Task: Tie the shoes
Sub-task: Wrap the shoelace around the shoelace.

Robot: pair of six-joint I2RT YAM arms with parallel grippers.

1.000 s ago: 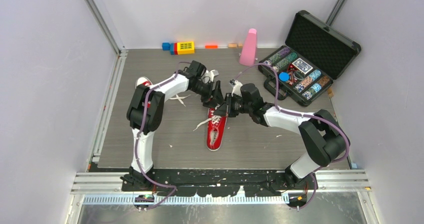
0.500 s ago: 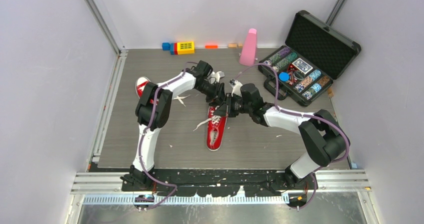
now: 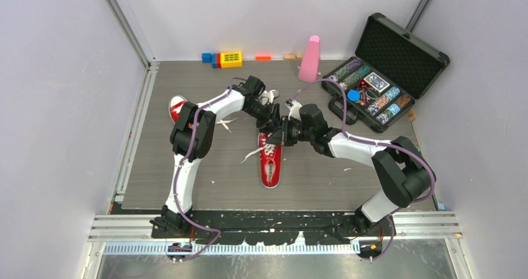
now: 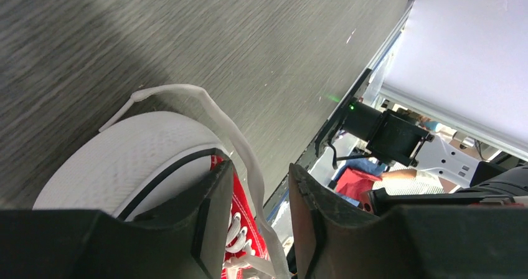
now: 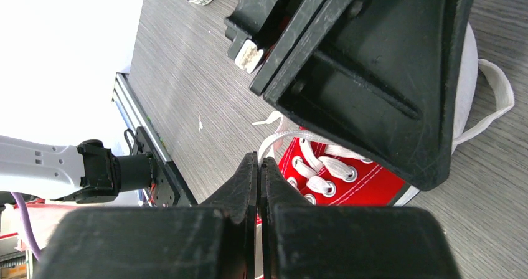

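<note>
One red shoe (image 3: pixel 271 160) with white laces lies mid-table, toe toward the arms. Both grippers meet over its far end. My left gripper (image 3: pixel 271 118) is open, and a loose white lace (image 4: pixel 246 151) runs through the gap between its fingers (image 4: pixel 212 220) without being pinched. The shoe's white rubber end (image 4: pixel 124 157) sits just left of them. My right gripper (image 5: pixel 259 160) is shut, with a lace strand (image 5: pixel 273 139) coming out at its tips beside the laced eyelets (image 5: pixel 324 176). The other shoe (image 3: pixel 177 106) lies at the left, partly behind the left arm.
An open black case of poker chips (image 3: pixel 386 73) stands at the back right, with a pink cone-shaped object (image 3: pixel 309 58) beside it. Coloured blocks (image 3: pixel 227 59) line the back wall. Small white scraps (image 3: pixel 221 123) lie on the grey tabletop.
The left arm's elbow has swung right and its gripper has shifted slightly toward the right gripper. The right arm and the shoe have hardly moved.
</note>
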